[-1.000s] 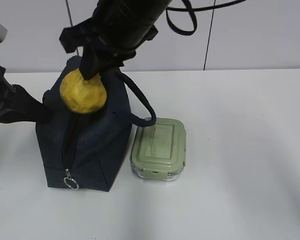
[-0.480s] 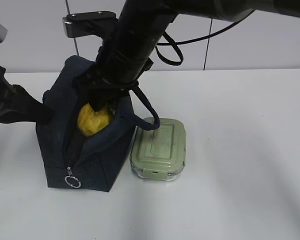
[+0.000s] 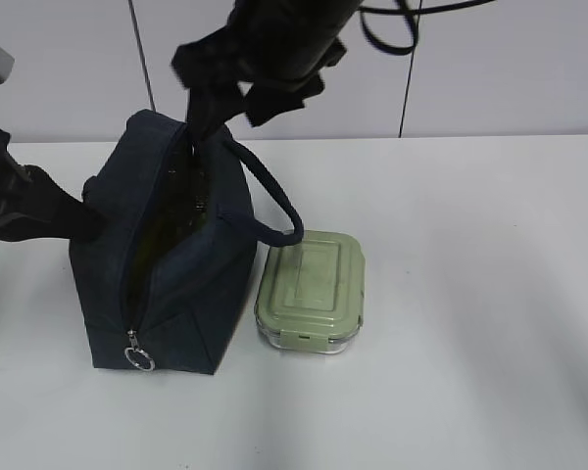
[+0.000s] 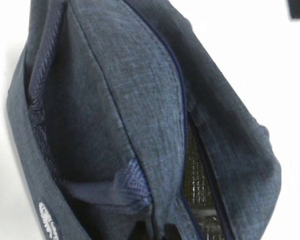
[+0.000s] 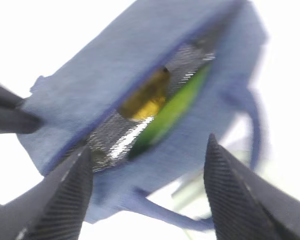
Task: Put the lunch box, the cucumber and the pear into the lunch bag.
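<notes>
**Two items bagged, the box left outside a narrow mouth**

My right gripper [image 5: 147,195] hangs above the lunch bag [image 3: 171,284], jaws spread wide and holding nothing. Through its wrist camera I see the pear [image 5: 145,95] and the cucumber [image 5: 175,107] lying side by side inside the bag, against its silvery lining. The lunch box [image 3: 311,290] sits on the white table [image 3: 470,294], just beside the bag's right wall and under the looped handle [image 3: 269,196].

My left arm [image 3: 29,201] presses into the bag's left side; its jaws are closed, and the wrist camera shows only navy fabric and the zipper slit.

My worry is the opening. It reads as a slim slit, and I judge the box wider than the gap as it now stands. Forced in flat, the box could catch the zipper edges, tip the bag or drag it along the table. The handle arches over the box's near corner and could snag a finger on the way down. The fruit already fills part of the floor, so the box may jam on top.

Room is good to the right and front of the box, where the table is bare. The left flank is tight, bag and box nearly touching, so I would grip across the free sides.
</notes>
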Controlling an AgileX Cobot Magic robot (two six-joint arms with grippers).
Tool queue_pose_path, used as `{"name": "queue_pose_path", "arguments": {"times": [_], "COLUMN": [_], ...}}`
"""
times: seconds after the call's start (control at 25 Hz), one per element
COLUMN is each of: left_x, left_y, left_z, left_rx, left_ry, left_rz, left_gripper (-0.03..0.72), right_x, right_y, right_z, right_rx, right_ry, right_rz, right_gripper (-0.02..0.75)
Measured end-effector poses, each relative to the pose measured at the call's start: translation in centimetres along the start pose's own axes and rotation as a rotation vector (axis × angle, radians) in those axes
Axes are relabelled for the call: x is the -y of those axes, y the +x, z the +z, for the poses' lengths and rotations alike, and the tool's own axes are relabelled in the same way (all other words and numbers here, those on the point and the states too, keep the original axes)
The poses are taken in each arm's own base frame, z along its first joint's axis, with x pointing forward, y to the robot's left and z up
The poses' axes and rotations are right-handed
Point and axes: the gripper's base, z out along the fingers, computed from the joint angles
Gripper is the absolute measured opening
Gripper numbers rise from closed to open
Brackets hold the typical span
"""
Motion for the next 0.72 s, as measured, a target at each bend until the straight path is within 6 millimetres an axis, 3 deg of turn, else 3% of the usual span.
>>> {"name": "queue_pose_path", "arguments": {"times": [0.12,0.28,0.56,0.72], "left_x": [0.0,0.0,0.0,0.0], "left_y": [0.0,0.0,0.0,0.0], "left_z": [0.0,0.0,0.0,0.0], "left_rx": [0.000,0.000,-0.002,-0.002], "left_ry": [0.000,0.000,0.002,0.002], "left_rz": [0.000,0.000,0.000,0.000], "left_gripper": [0.002,0.002,0.002,0.002], "right_x": [2.9,6.7,10.6,11.3], "right_y": [0.6,3.1,11.9,14.6], "right_z": [-2.2,-3.2,1.8,3.3], "right_rx": [0.021,-0.019,-0.064,0.015], "right_ry": [0.011,0.032,-0.124,-0.189], "right_rz": [0.095,0.226,0.545,0.659], "right_gripper": [0.529,0.524,0.520,0.519]}}
